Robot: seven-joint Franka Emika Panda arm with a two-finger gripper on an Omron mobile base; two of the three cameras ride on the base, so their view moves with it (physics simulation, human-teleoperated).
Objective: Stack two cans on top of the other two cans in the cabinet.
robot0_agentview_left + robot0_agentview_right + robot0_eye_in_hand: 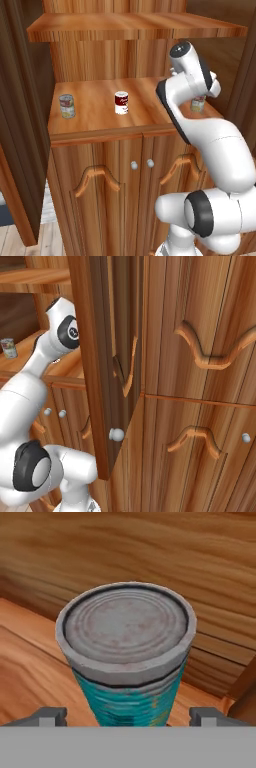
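The teal can [129, 657] stands between the gripper's [129, 716] spread fingertips, seemingly not yet gripped. On the cabinet [100, 131] shelf the red-and-white can [121, 102] and yellowish can [67, 106] stand apart; nothing is stacked yet.

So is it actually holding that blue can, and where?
Cannot tell. The teal can stands between the gripper fingertips, which flank its lower body, but contact isn't visible.

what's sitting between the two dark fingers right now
The teal-labelled can with a grey ridged lid stands between the fingers, seen in the hand view.
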